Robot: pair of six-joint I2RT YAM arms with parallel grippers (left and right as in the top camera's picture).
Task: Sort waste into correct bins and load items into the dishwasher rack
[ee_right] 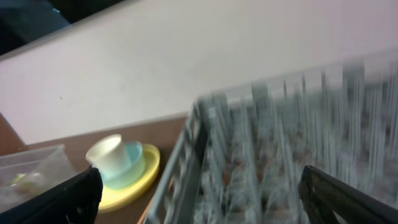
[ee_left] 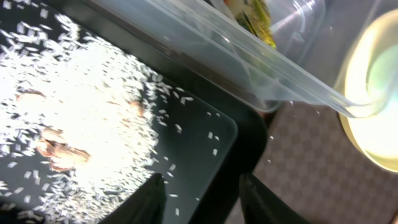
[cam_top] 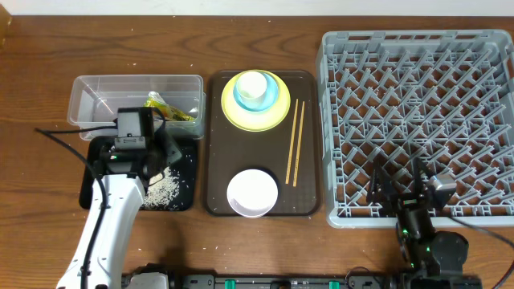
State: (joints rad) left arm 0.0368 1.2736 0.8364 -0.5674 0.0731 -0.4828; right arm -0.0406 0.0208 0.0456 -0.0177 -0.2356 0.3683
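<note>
In blk tray [cam_top: 87, 193], rice grains [cam_top: 165, 191], wrapper [cam_top: 173, 111] in clr tub [cam_top: 88, 92]

white tube-ish left arm [cam_top: 100, 229], chunky black wrist, thin black cables, mostly black right arm [cam_top: 424, 245], tiny green lights, black right gripper [ee_right: 202, 202]

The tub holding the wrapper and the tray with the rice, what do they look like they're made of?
Tub: likely thin clear plastic, since the table shows through its walls and floor. Tray: probably hard black plastic with a matte finish, since its surface shows no bright reflections; a lacquered material can't be ruled out.
</note>
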